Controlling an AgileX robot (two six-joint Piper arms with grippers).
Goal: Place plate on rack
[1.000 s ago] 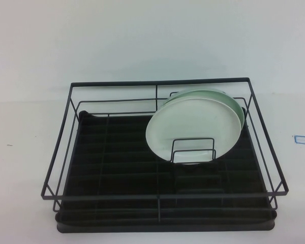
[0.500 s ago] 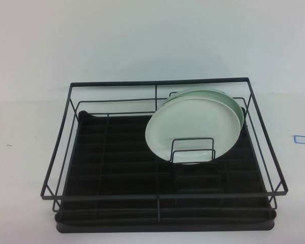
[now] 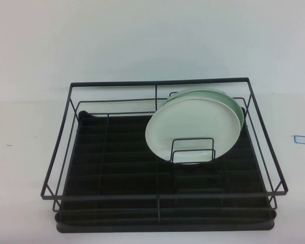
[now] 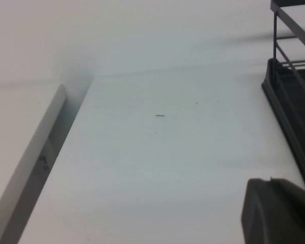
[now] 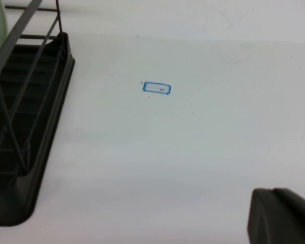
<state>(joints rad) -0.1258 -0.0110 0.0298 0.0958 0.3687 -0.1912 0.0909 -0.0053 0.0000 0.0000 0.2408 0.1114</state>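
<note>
The white plate [image 3: 190,127] stands on edge in the upright wire dividers at the right rear of the black wire rack [image 3: 117,162]. The pale mint-green plate [image 3: 233,101] stands right behind it, leaning on the rack's rear right corner. Neither gripper shows in the high view. My left gripper [image 4: 271,181] hovers over the bare table to the left of the rack [image 4: 290,101], fingers together and empty. My right gripper [image 5: 272,191] hovers over the bare table to the right of the rack [image 5: 25,127], fingers together and empty.
A small blue-outlined rectangle [image 3: 301,139] is marked on the white table right of the rack; it also shows in the right wrist view [image 5: 156,88]. A grey strip [image 4: 30,168] runs along the table's side in the left wrist view.
</note>
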